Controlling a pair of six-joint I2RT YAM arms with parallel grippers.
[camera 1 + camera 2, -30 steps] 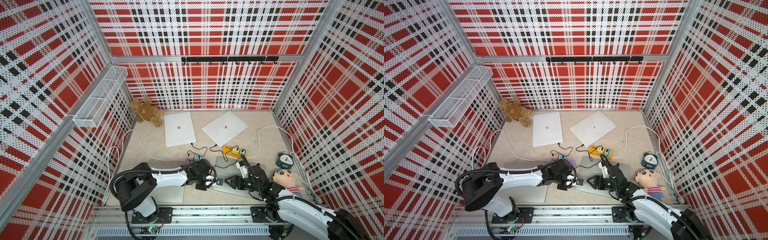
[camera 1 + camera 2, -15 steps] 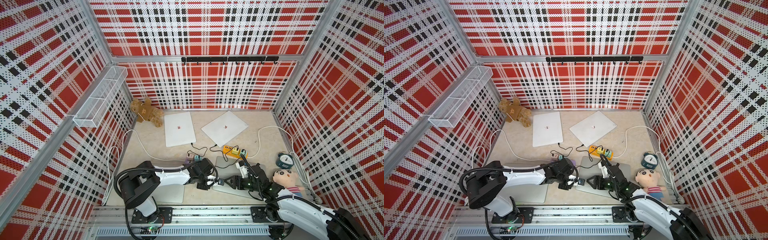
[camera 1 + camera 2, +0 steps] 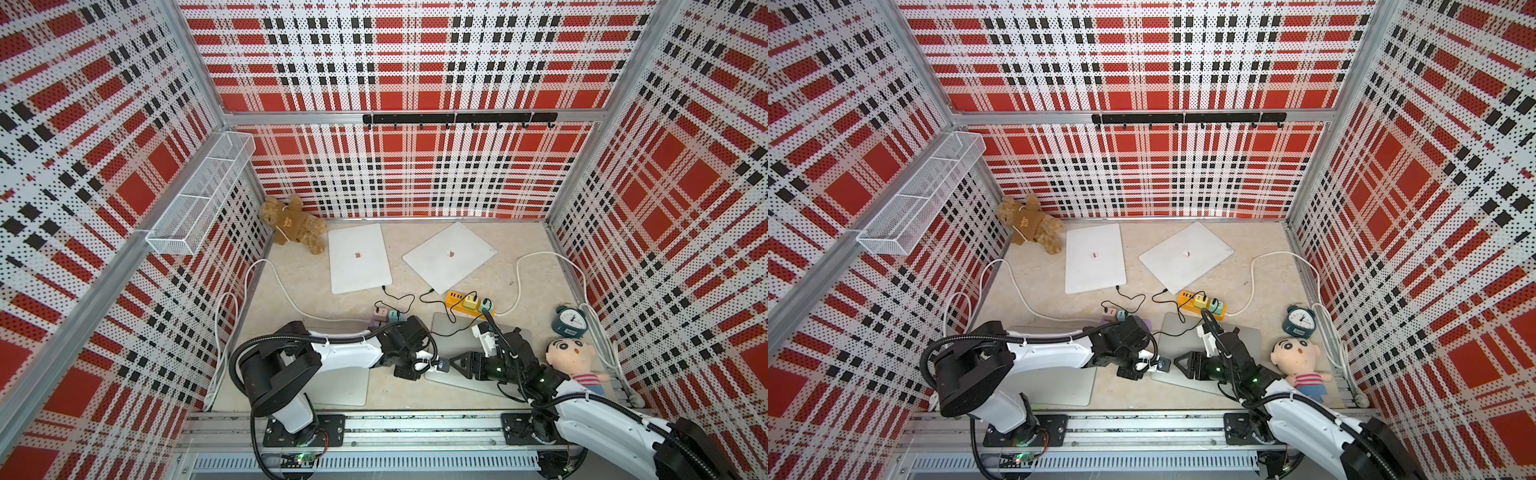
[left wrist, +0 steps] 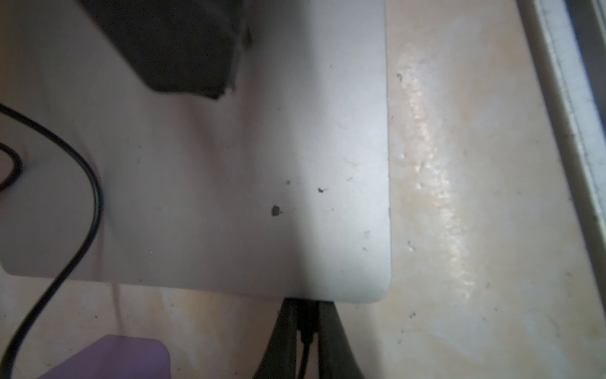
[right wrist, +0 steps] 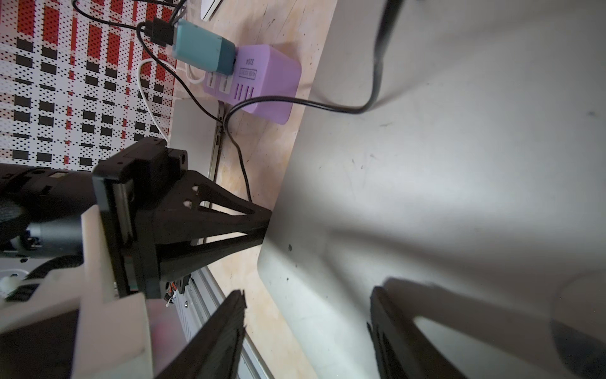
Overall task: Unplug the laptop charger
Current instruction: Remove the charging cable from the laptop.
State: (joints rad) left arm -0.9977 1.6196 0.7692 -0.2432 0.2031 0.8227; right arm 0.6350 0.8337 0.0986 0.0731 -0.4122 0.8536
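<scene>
Left wrist, one plug clamped by left gripper, right gripper apart (four laptops)

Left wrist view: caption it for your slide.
Fingers pinch the black charger plug at the grey laptop's edge.

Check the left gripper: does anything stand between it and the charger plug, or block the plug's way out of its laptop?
Nothing visible. The left gripper grips the charger plug at the edge of the grey laptop; outward, only tabletop shows.
</scene>
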